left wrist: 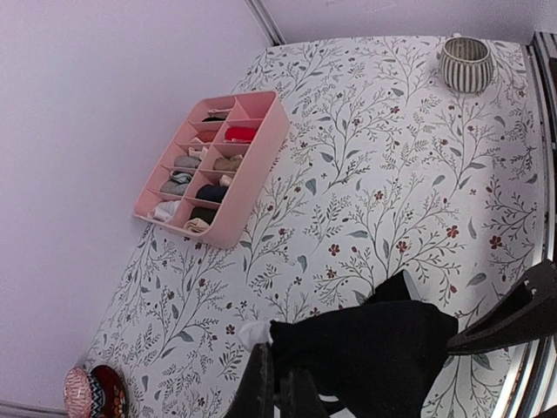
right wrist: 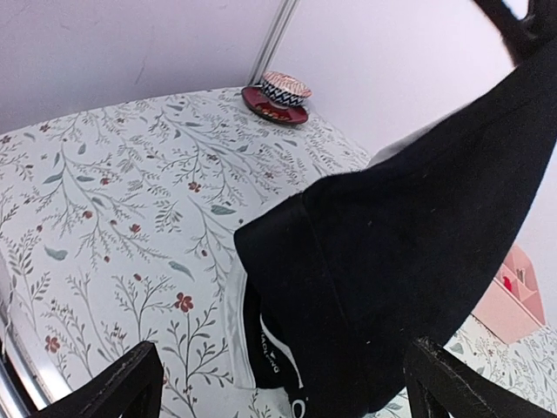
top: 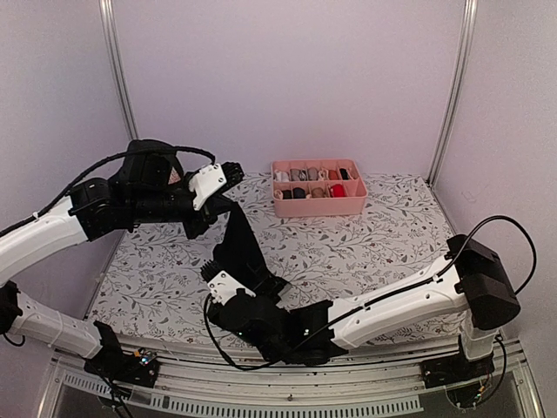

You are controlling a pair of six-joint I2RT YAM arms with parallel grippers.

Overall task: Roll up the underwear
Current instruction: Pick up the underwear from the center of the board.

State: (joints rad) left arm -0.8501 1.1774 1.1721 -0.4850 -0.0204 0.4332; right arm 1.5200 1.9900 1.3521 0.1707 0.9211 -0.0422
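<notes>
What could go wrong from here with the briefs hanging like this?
1. The briefs hang from the left hand, which is shut on just one edge; a tug from below could pull them free.
2. The right hand stands open at their lower end, where layers overlap; closing there might catch only one layer and bunch the fabric.

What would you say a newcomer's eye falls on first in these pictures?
The black underwear hanging from the raised left gripper over the flowered table, left of centre. Just below it the right gripper stands wide open. A pink divided tray of small rolled bundles sits at the table's far edge.
</notes>
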